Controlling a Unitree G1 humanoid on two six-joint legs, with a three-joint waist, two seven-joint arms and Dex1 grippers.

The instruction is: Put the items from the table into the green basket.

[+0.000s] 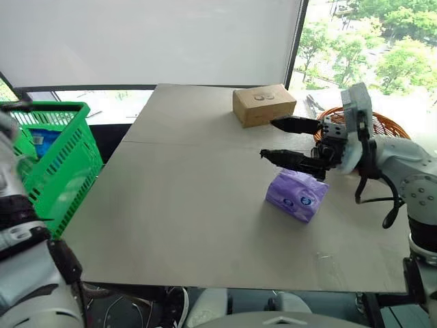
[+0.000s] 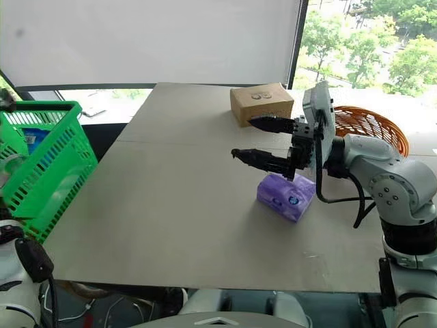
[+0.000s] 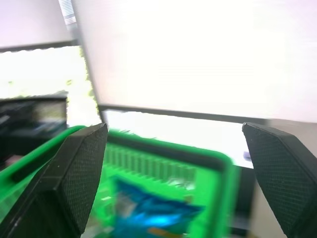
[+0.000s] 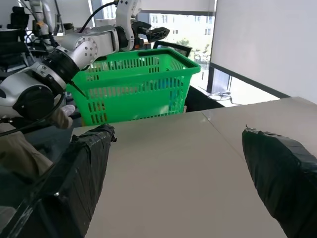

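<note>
Green basket at far left of the head view, standing off the desk's left edge, deep and slotted. Blue packet lying inside it, also glimpsed through the rim. Left claw poised above the basket's open top, fingers spread wide apart, nothing between them; seen from the right wrist as well, raised over the far rim.

Grey-beige desk across the middle of the frame, thin seam running across its upper part. Cardboard box near the far edge, upper centre-right. Purple tissue pack right of centre, flat on the desk, blue-white mark facing the camera. Right claw just above and behind the pack, pointing toward frame left, fingers parted wide, one higher, one lower, gripping nothing; lower finger close over the pack's top edge, contact not discernible. Orange wicker basket at upper right, partly behind the right arm.
</note>
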